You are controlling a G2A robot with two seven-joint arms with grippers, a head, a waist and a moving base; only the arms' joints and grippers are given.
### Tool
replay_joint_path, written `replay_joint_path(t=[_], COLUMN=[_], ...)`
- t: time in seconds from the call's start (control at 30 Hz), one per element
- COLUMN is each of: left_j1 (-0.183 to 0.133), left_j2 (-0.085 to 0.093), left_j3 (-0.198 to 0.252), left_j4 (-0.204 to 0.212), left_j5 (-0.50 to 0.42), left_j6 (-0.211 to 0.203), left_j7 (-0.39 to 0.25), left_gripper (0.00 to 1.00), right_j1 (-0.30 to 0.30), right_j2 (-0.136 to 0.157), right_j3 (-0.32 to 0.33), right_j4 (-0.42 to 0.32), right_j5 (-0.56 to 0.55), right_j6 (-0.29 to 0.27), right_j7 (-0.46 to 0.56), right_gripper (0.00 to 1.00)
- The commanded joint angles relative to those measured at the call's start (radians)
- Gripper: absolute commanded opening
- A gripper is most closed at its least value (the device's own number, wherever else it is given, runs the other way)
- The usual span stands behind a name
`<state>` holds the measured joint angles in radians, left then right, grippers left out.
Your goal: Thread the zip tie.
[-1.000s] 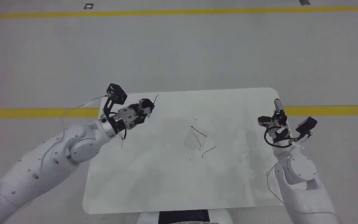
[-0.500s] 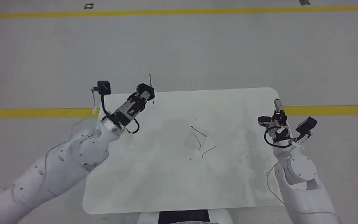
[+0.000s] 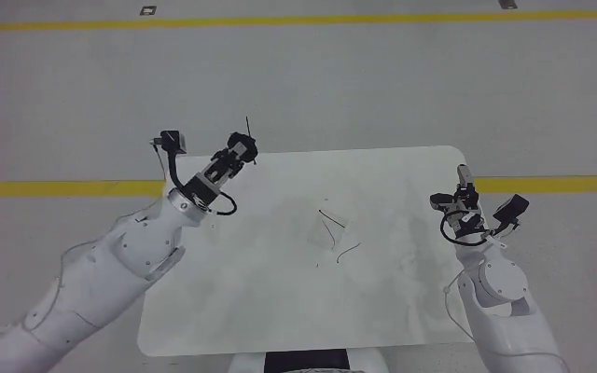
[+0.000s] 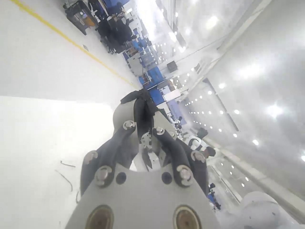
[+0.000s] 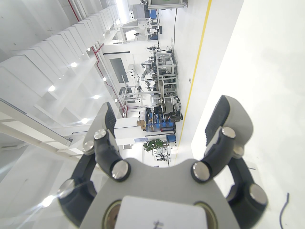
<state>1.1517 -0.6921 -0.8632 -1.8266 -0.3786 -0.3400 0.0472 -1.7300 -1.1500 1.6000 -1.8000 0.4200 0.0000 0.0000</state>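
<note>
Two grippers are being counted: the left gripper [image 3: 241, 149] and the right gripper [image 3: 464, 177]. Four black zip ties are being counted. One held zip tie [image 3: 248, 126] is being pinched in the left gripper. A first loose tie [image 3: 330, 220], a second loose tie [image 3: 350, 249] and a third loose tie are being seen lying near each other mid-table. Dark specks beside them are being left uncounted, too small to tell. One table [image 3: 392, 308] is being counted. Two yellow floor lines are being counted, a far line [image 3: 373, 19] and a near line [image 3: 56, 188].

The left gripper [image 4: 142, 101] pinches a black zip tie [image 4: 145, 157] by the white table [image 4: 35, 132].
</note>
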Motion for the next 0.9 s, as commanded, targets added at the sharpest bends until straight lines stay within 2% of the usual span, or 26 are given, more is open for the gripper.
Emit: replay_joint_path(t=[0.0, 0.2, 0.23, 0.33, 0.43, 0.57, 0.73, 0.83, 0.87], left_j1=[-0.001, -0.001, 0.004, 0.016, 0.015, -0.003, -0.032, -0.050, -0.050], left_j2=[0.001, 0.000, -0.003, -0.018, -0.037, -0.067, -0.110, -0.138, -0.138], left_j3=[0.004, 0.003, 0.004, 0.014, 0.030, 0.041, 0.049, 0.059, 0.059], left_j4=[-0.001, 0.002, 0.012, 0.022, 0.047, 0.073, 0.108, 0.141, 0.141], left_j5=[0.004, 0.007, 0.026, 0.016, 0.044, 0.062, 0.058, 0.043, 0.043], left_j6=[0.000, 0.003, 0.017, 0.007, 0.000, 0.000, 0.000, 0.000, 0.000], left_j7=[0.025, 0.028, 0.043, 0.089, 0.140, 0.201, 0.250, 0.273, 0.273], left_gripper=[0.00, 0.00, 0.00, 0.00, 0.00, 0.00, 0.00, 0.00, 0.00], right_j1=[0.000, 0.000, 0.000, 0.000, 0.009, 0.040, 0.120, 0.173, 0.188], right_j2=[0.000, 0.000, 0.000, 0.000, -0.003, -0.011, -0.025, -0.031, -0.033], right_j3=[0.000, 0.000, 0.000, 0.000, -0.017, -0.066, -0.143, -0.186, -0.196], right_j4=[0.000, 0.000, 0.000, 0.000, -0.009, -0.016, 0.001, 0.035, 0.050], right_j5=[0.000, 0.000, 0.000, 0.000, -0.018, -0.064, -0.086, -0.116, -0.118], right_j6=[0.000, 0.000, 0.000, 0.000, -0.016, -0.045, -0.030, -0.028, -0.031], right_j7=[0.000, 0.000, 0.000, 0.000, 0.010, -0.006, -0.019, -0.003, 0.002], right_gripper=[1.00, 1.00, 1.00, 1.00, 1.00, 1.00, 1.00, 1.00, 1.00])
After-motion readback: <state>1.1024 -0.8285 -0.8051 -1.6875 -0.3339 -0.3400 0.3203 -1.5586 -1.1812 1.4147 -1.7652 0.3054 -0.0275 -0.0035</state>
